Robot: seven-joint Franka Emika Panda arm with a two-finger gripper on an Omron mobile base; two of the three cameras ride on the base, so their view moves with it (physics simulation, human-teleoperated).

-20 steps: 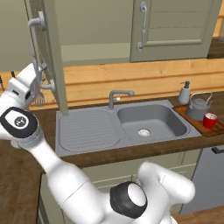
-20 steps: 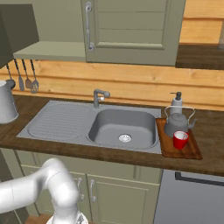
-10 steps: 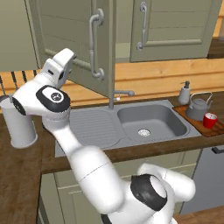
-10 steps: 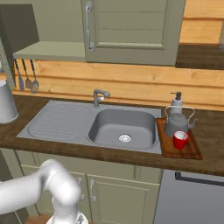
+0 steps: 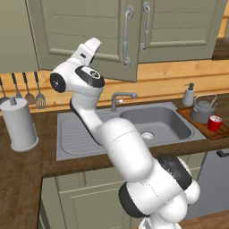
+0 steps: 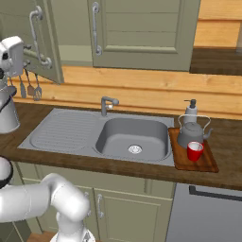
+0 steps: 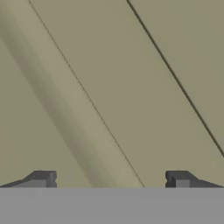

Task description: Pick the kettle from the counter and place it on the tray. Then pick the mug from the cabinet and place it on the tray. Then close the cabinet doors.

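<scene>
My gripper [image 7: 110, 179] is open, its fingertips [image 7: 43, 178] wide apart right against the olive-green panel of the left cabinet door [image 5: 80, 36]. In the left base view the hand [image 5: 91, 47] presses on that door's face. This door [image 6: 45, 40] stands a little ajar, while the right cabinet door [image 5: 179, 27] is shut. The grey kettle [image 6: 191, 132] and the red mug [image 6: 194, 151] stand on the wooden tray [image 6: 208, 164], on the counter [image 6: 227, 156] right of the sink. The cabinet's inside is partly hidden.
A steel sink [image 6: 134, 137] with a tap [image 6: 108, 104] and drainboard sits mid-counter. A soap bottle [image 6: 191, 111] stands behind the tray. A tall grey-white cylinder [image 5: 19, 123] stands at the left, with utensils [image 5: 29, 91] hanging on the wall behind it.
The arm has swung to the right with the left cabinet door, which has gone from wide open to nearly shut. Kettle, mug and tray have not moved.
</scene>
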